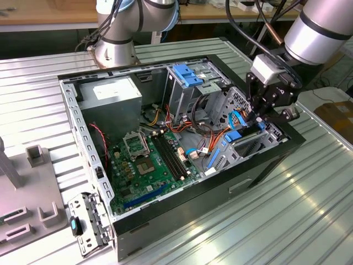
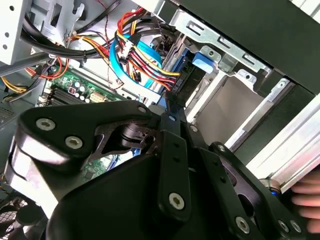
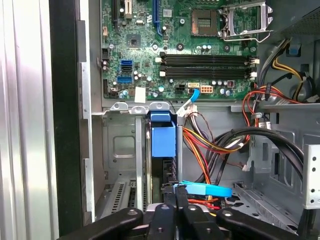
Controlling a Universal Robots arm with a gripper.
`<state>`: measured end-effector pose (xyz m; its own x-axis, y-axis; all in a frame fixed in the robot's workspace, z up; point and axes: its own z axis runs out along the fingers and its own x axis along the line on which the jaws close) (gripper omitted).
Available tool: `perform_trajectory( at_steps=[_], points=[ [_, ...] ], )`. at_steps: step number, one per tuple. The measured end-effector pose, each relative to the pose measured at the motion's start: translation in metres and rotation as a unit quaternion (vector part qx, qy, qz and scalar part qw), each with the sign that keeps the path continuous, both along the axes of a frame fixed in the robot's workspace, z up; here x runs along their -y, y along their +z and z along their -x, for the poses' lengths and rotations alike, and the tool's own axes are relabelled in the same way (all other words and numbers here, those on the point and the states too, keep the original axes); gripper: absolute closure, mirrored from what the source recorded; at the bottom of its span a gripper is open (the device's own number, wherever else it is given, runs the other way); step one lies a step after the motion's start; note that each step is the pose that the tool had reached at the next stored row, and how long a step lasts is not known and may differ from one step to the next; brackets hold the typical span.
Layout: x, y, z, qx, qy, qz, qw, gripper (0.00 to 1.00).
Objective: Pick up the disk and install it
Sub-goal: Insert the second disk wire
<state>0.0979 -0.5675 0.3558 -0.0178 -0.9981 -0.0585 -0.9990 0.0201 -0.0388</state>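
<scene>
Jaws: standing narrow, pinching the upper edge of the disk (image 3: pixel 163 150), which is sitting on edge in the drive bay (image 3: pixel 120 150) at the front corner of the open computer case (image 1: pixel 182 212). Gripper (image 1: pixel 258 117) is reaching down into that corner at the exterior view's right; in the first wrist view its black fingers (image 3: pixel 172 200) are closing together just above the disk's bright blue rail tab.

Surroundings: bundled red, orange and yellow wires (image 3: pixel 210 145) and a flat blue cable (image 3: pixel 205 189) are crowding in just beside the disk. Thick black cables (image 3: pixel 260 137) are arching over the neighbouring cage. Green motherboard (image 1: pixel 151 165) is lying on the case floor, with the power supply (image 1: pixel 113 94) at the far corner and a blue bracket (image 1: pixel 186 74) atop the tall metal cage. Ribbed metal table (image 1: pixel 276 221) is carrying the case.

Obscured: the disk's grey body is mostly hidden between the bay walls; only the blue tab and a dark strip below it are showing. In the second wrist view the black gripper linkage is blocking much of the bay, and a person's fingers (image 2: pixel 307 197) are blurring at the edge.

Arm: silver forearm (image 1: pixel 320 27) is slanting down from the exterior view's upper right, wrist pointing downward into the case.
</scene>
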Motion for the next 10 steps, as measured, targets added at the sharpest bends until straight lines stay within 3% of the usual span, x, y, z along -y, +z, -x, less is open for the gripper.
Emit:
perform_trajectory(
  at_steps=[1,10],
  points=[
    [0.0000,0.0001,0.0000,0.0000,0.000,0.0000,1.0000,0.89],
    [0.0000,0.0007,0.0000,0.0000,0.000,0.0000,1.0000,0.89]
  ],
)
